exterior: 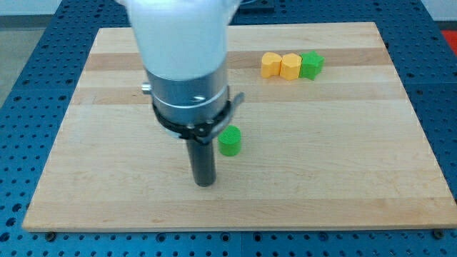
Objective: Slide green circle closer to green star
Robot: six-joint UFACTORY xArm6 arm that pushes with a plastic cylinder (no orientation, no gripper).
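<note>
1. We see my tip [205, 183] on the table [107, 200], just left of and below the green circle [230, 140] (no hand here, only a rod).
2. The green star [312, 64] sits well apart, upper right, touching one of two yellow blocks [280, 66].

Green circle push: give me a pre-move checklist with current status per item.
1. Green circle located, unobstructed: ok.
2. Green star located, toward the view's upper right, at the right end of a row with two yellow blocks: ok.
3. My tip visible on the board: ok.
4. Tip behind the circle for a push toward the star: it sits to the circle's lower left, opposite the star: ok.
5. Tip touching the circle: not ok, a gap shows.
6. Path from circle to star free of blocks: ok.
</note>
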